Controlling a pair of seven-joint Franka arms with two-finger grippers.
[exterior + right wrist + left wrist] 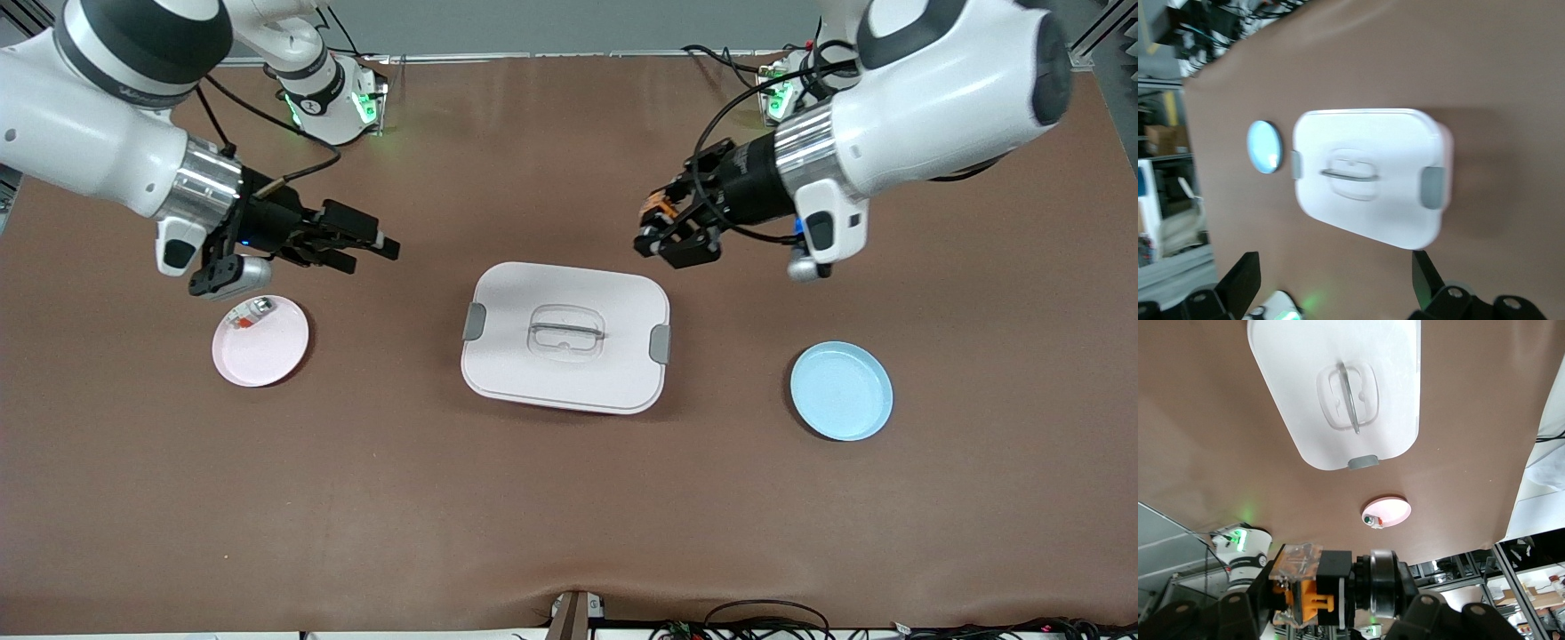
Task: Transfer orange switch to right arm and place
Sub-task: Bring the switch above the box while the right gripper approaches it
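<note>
1. Two arms are up over the brown tabletop, each to one end of a white lidded box that sits mid-table.
2. Left pincer: clamped on the orange switch, held in the air over bare tabletop just beside the box corner toward the left arm's end. In the left wrist view the switch sits crosswise between the fingers, orange band showing, black body pressed on both sides. Judgement: it is carried high and turned toward the middle so the other arm can take it.
3. Right pincer: fingers wide apart, nothing between them, over the tabletop beside the pink plate. It points toward the box and the left arm. Judgement: it is opened ready to receive; handover not yet made, the two pincers well apart.
4. Pink plate carries a small silver-and-clear piece with a red mark; it is not the task's part and is untouched.
5. Blue plate, toward the left arm's end and nearer the front camera than the left pincer, holds nothing.
6. Risk, as judged: the switch is held at both ends, so the receiving fingers have little exposed surface to grip; misalignment could drop it onto the box lid.
</note>
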